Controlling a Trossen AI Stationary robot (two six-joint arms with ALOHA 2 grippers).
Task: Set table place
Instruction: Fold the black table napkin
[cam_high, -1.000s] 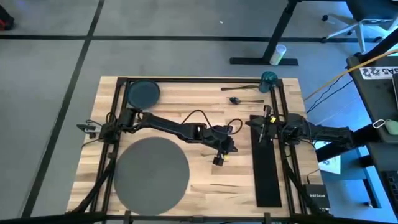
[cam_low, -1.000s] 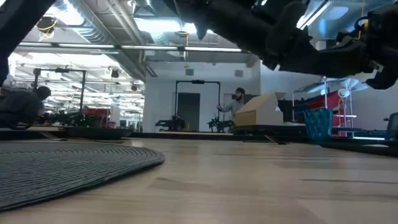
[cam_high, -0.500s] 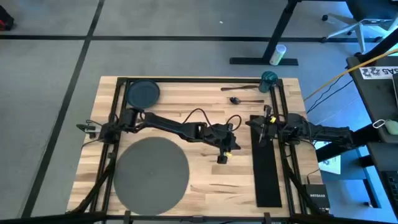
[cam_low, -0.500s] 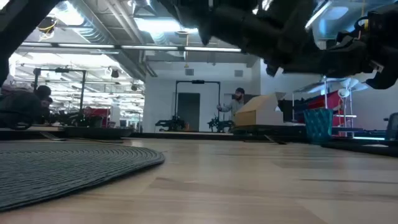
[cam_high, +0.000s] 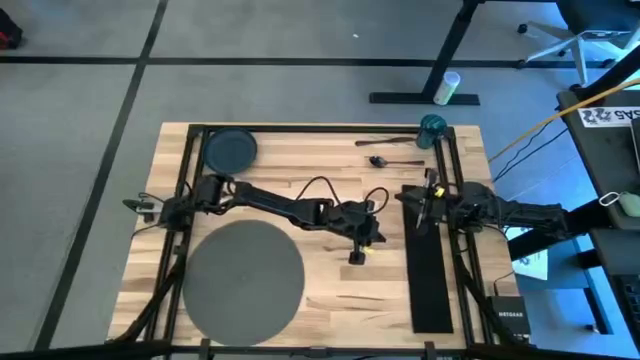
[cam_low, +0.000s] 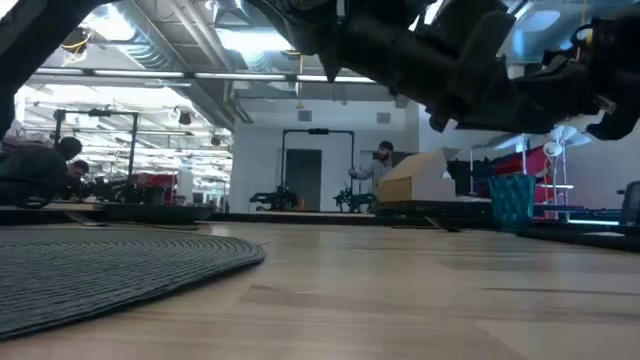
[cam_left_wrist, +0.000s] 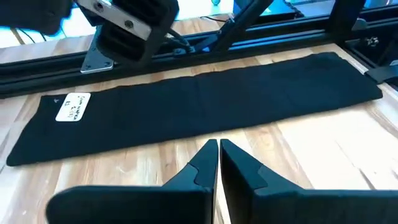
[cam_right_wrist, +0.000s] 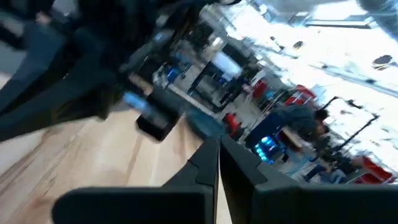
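Near mid-surface, the left end effector (cam_high: 357, 252) hangs over bare wood between the placemat (cam_high: 242, 281) and the black napkin (cam_high: 431, 262), fingers pressed together, empty. The placemat lies flat at the near-left of the surface (cam_high: 330, 190); the plate (cam_high: 230, 150) sits at the far-left corner, well apart from it.

Judgement: napkin looks the next target. To take it well, spread the fingers first, descend on the napkin's long edge nearest the arm, pinch one layer, then drag low toward the placemat.

Right end effector (cam_high: 421, 208) rests over the napkin's far end, fingers pressed together in its wrist view.

Left wrist view shows a white label (cam_left_wrist: 72, 106) on the napkin. High view shows the spoon (cam_high: 393, 160) and teal cup (cam_high: 432, 128) at the far edge.
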